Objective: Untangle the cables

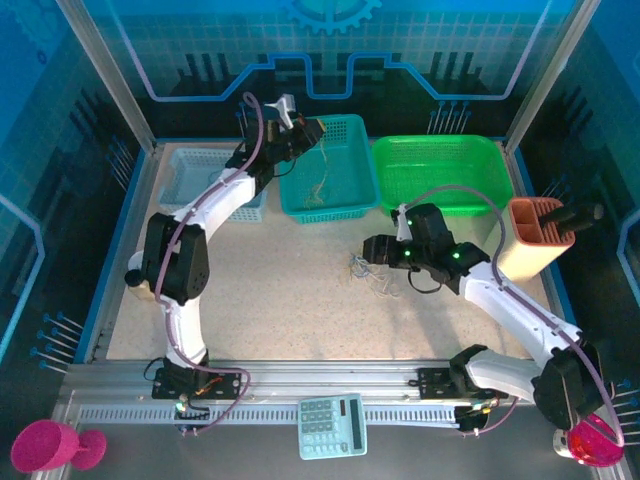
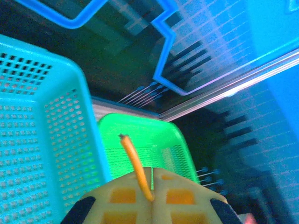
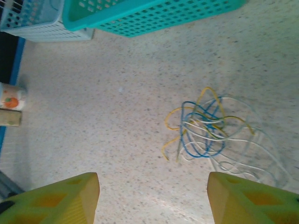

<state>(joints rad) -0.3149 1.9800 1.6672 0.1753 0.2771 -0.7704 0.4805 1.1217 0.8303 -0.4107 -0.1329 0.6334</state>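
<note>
One speckled tabletop [image 1: 270, 290] is carrying a teal basket [image 1: 330, 214] at its far edge; above that basket the left claw [image 2: 153, 176] is clenching one yellow cable [image 2: 134, 163]. The right claw [image 3: 153, 189] is hovering released above the tangled cables [image 3: 205, 133] lying right of the tabletop's centre.

In the left wrist view, the lower end of the orange-yellow cable [image 2: 135, 168] ran out of sight between the pressed-together fingers [image 2: 124, 198] of the left gripper [image 2: 153, 176], which the bottom edge cut off. The teal basket [image 2: 56, 130] partly hid the green basket [image 2: 140, 140]. From above, the strands of the tangle [image 1: 366, 270] were too small to tell apart.
</note>
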